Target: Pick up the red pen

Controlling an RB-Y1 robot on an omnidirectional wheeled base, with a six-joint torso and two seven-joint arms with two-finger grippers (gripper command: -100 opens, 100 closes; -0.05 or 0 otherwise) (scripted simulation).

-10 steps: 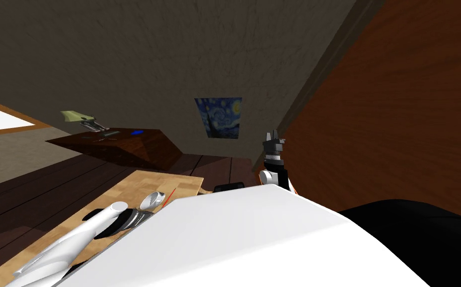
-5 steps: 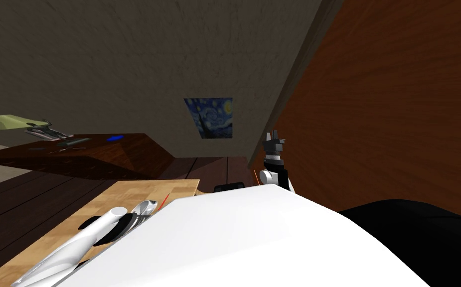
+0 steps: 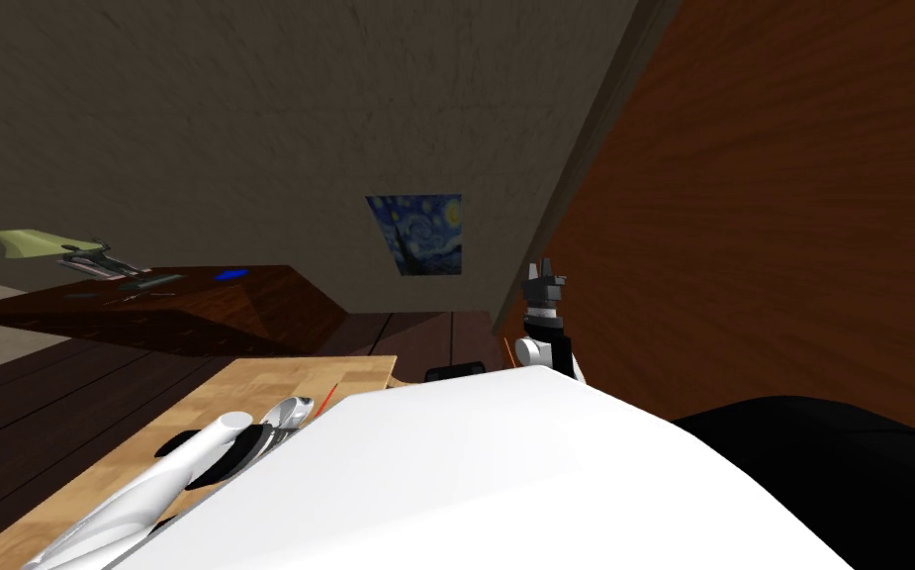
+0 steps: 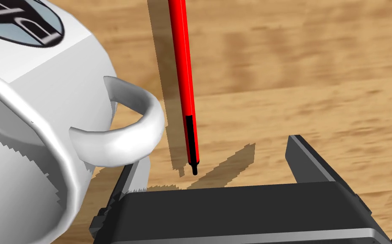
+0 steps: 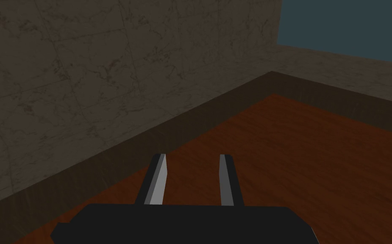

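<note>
1. Head view: the red pen (image 3: 327, 399) lies flat on the light wood bench (image 3: 247, 381), just to the right of the white mug (image 3: 290, 411). It shows as a thin red line.
2. Head view: the left arm (image 3: 138, 485) reaches over the bench with its wrist end at the mug.
3. Head view: the right gripper (image 3: 544, 265) is raised, well apart from the mug and to its right. It is nowhere near the pen.
4. Left wrist view: the left gripper (image 4: 211, 154) is low over the bench and its jaws are spread wide with nothing in them.
5. Left wrist view: one finger (image 4: 128, 180) sits under the mug handle (image 4: 123, 131). The other finger (image 4: 307, 159) is on the far side from the mug.
6. Left wrist view: the pen runs straight away from the gripper, just beside the mug handle and apart from it. Its black tip (image 4: 192, 144) points at the gripper body and ends between the jaws, nearer the mug-side finger. It touches neither finger.
7. Left wrist view: the mug stands upright, with a grey oval label (image 4: 17, 21) carrying dark letters on its side.
8. Right wrist view: the right jaws are drawn nearly together with a narrow gap between them, and they grip nothing.
</note>
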